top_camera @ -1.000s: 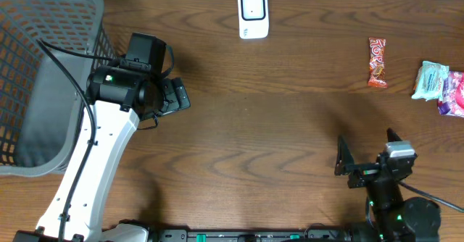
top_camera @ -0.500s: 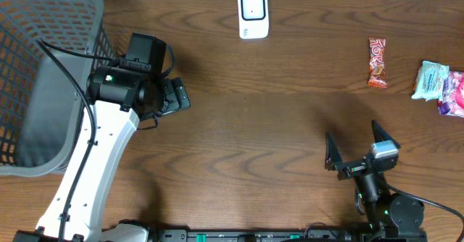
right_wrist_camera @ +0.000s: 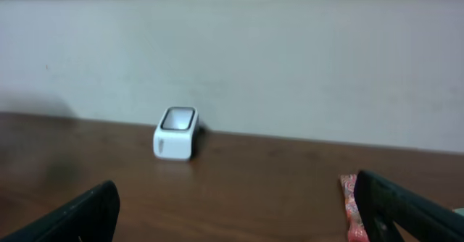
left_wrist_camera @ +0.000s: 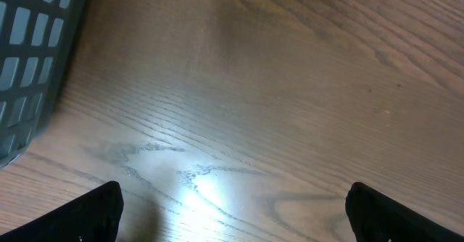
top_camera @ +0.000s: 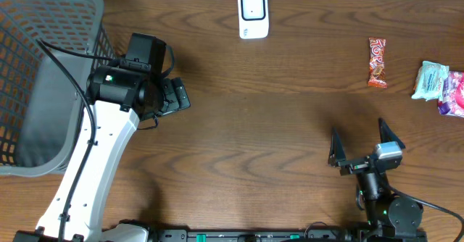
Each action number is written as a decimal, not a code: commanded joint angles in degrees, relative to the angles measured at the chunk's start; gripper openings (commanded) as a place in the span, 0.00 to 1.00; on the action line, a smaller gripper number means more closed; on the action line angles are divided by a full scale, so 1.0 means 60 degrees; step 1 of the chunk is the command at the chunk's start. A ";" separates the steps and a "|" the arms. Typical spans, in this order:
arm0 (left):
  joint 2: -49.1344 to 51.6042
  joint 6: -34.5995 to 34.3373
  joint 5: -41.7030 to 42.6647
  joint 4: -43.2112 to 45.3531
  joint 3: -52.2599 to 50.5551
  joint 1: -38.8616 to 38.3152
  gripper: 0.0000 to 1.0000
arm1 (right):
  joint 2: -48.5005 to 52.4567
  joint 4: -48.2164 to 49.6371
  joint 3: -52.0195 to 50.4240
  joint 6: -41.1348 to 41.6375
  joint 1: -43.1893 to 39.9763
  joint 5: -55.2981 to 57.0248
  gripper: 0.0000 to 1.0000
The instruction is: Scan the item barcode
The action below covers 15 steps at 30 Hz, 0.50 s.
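Nearer arm: right end effector (top_camera: 360, 140), fingers spread wide, empty, high over the worktop (top_camera: 275, 126). Candy bar (top_camera: 377, 62) lies ahead of it toward the far edge, slightly right, long axis running near-to-far. Scanner (top_camera: 253, 14) sits far-left of the bar. The left end effector (top_camera: 174, 96) is also spread, well apart from both. Barcode not visible; packets (top_camera: 438, 82) are cut off at the frame edge.

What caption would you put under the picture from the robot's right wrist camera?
The open right gripper faces a white scanner and a red snack bar across the wooden table.
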 commanded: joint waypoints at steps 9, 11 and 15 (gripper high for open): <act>-0.0051 -0.0120 -0.0087 -0.0040 0.0066 0.0033 0.98 | -0.0069 0.0328 -0.0914 -0.0073 -0.0051 0.0466 0.99; -0.0051 -0.0120 -0.0087 -0.0040 0.0066 0.0033 0.98 | -0.0069 -0.0288 -0.0914 -0.0073 -0.0051 0.0707 0.99; -0.0051 -0.0120 -0.0087 -0.0040 0.0066 0.0033 0.98 | -0.0069 -0.0896 -0.0914 -0.0007 -0.0051 0.1093 0.99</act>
